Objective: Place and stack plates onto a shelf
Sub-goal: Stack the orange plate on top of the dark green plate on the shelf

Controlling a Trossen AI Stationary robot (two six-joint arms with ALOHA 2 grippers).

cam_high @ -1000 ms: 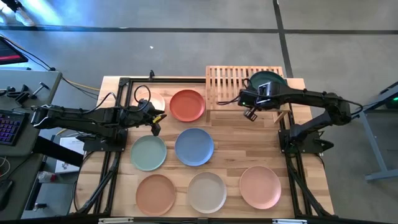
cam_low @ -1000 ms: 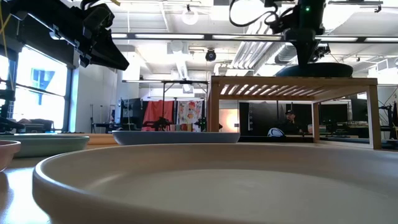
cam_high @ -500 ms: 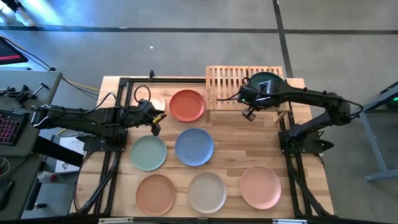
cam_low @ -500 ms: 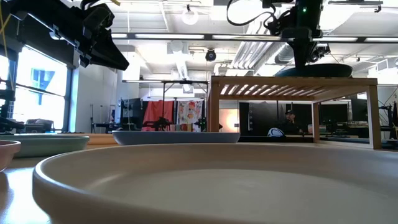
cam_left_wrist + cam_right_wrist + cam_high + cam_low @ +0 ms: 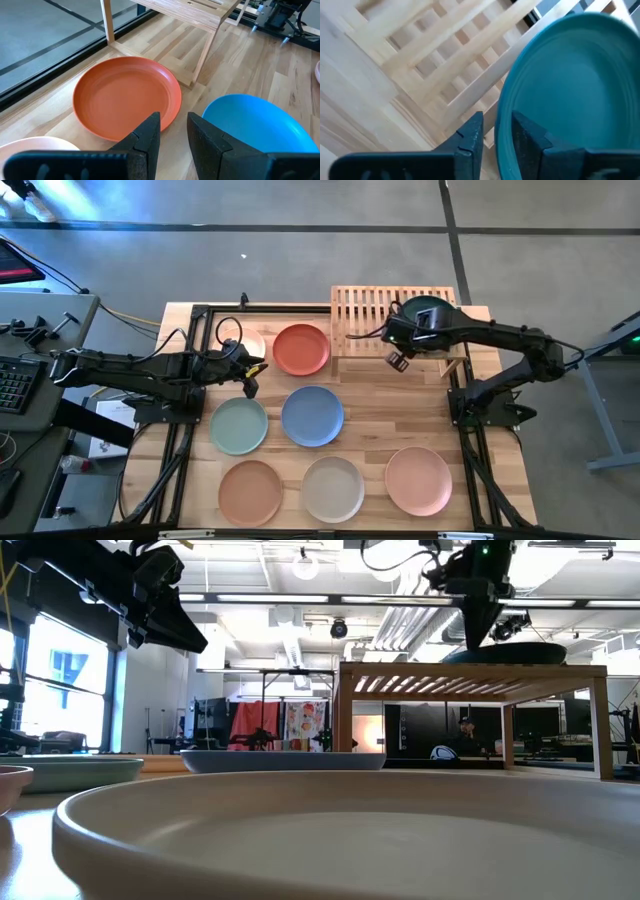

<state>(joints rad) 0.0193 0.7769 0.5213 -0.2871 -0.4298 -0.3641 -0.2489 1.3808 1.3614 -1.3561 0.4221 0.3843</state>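
Resting on the slatted shelf (image 5: 375,308) at its 3 o'clock end: dark teal plate (image 5: 428,309). Right claw (image 5: 397,360) at plate's 9 o'clock rim, fingers parted, gripping nothing. Left claw (image 5: 251,377) slightly parted, empty, beside red-orange plate (image 5: 301,349).

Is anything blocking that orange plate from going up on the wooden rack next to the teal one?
Nothing visible does. The red-orange plate lies just beside the shelf, whose slats by the dark teal plate are bare. The right gripper hovers at the shelf's front edge.

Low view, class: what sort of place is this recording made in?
Probably a robotics lab or workshop: exposed ceiling ducts and strip lights, a bare concrete floor around the table, and a workbench with a keyboard beside it.
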